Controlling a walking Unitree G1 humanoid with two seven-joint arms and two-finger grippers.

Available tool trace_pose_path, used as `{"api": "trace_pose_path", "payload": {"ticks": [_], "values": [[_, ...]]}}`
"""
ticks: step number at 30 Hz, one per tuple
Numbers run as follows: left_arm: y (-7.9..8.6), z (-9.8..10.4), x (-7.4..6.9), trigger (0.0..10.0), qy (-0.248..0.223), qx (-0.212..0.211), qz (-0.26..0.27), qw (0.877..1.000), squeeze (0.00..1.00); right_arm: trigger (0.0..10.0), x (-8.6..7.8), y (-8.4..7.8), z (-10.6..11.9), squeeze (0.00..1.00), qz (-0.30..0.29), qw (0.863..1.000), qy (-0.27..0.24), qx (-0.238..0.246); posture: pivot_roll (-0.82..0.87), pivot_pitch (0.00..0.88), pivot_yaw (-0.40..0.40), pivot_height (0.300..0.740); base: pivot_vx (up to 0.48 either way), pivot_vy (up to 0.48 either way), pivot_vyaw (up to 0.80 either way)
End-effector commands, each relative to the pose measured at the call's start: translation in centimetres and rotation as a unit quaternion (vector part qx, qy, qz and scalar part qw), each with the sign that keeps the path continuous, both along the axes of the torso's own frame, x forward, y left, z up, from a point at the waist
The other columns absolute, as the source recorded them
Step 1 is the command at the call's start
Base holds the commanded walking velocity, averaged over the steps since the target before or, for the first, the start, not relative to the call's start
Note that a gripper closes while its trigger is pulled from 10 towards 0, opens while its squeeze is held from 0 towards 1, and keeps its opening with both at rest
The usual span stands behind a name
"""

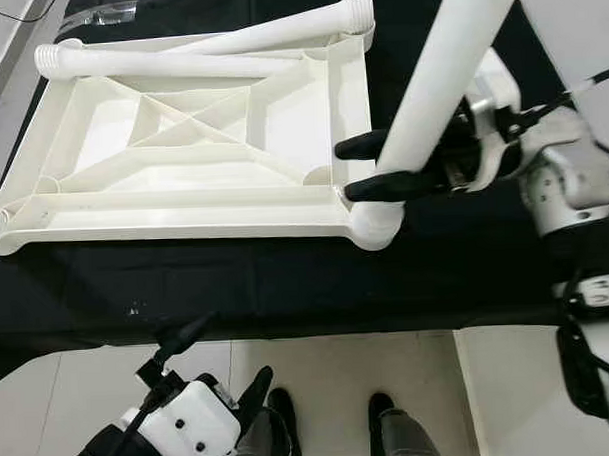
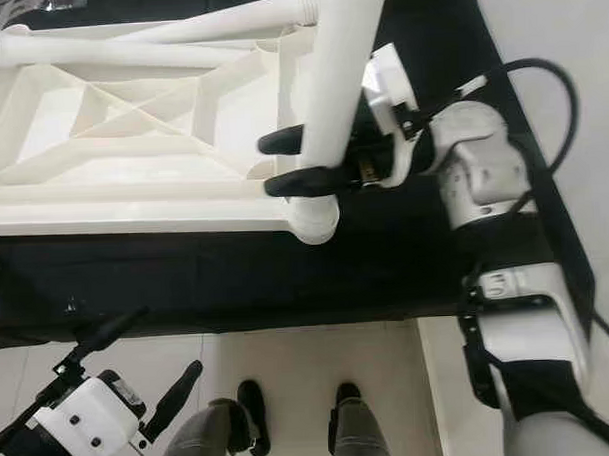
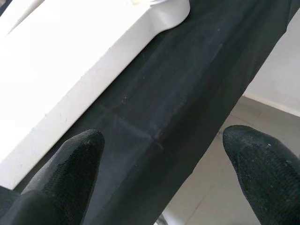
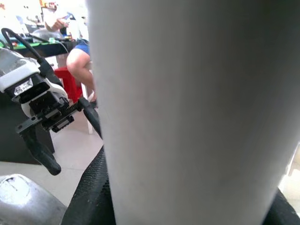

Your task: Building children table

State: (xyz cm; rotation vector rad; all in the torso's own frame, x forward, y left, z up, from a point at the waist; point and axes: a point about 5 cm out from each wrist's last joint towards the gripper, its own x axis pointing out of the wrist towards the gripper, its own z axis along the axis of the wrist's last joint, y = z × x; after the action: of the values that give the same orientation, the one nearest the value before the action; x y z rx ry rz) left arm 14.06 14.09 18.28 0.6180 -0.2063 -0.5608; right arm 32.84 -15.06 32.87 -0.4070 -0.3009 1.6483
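Note:
A white plastic table top [image 1: 184, 207] lies upside down on a black-covered surface. My right gripper [image 1: 347, 168] is shut on a white table leg [image 1: 449, 63], which stands nearly upright over the near right corner socket [image 1: 376, 225]. The lower finger hides where the leg meets the socket. In the right wrist view the leg [image 4: 197, 112] sits close to the camera. Two more legs [image 1: 179, 60] lie across the far edge of the table top. My left gripper [image 3: 164, 159] hangs open and holds nothing, low in front of the black surface's near edge [image 3: 154, 136].
The black surface [image 1: 287, 289] ends just in front of me, with pale tiled floor [image 1: 330, 377] below it. A person's feet [image 1: 281, 424] stand there. A person [image 4: 79, 61] and a red stool [image 4: 70, 82] are in the background of the right wrist view.

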Motion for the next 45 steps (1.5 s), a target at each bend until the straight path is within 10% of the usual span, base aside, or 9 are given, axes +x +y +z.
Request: {"api": "trace_pose_path", "payload": {"ticks": [1, 45], "values": [[-0.1, -0.3, -0.2, 10.0, 0.013, -0.002, 0.001, 1.0, 0.0, 10.0, 0.3, 0.8, -1.8, 0.0, 0.003, 0.999, 0.011, -0.034, 0.05, 0.409, 0.072, 0.74, 0.0, 0.0, 0.0], [-0.6, -0.2, 0.0, 10.0, 0.001, -0.01, 0.005, 1.0, 0.0, 10.0, 3.1, 1.5, -2.2, 0.0, -0.085, 0.995, 0.047, -0.024, 0.02, 0.421, 0.034, 0.74, 0.0, 0.0, 0.0]]}}
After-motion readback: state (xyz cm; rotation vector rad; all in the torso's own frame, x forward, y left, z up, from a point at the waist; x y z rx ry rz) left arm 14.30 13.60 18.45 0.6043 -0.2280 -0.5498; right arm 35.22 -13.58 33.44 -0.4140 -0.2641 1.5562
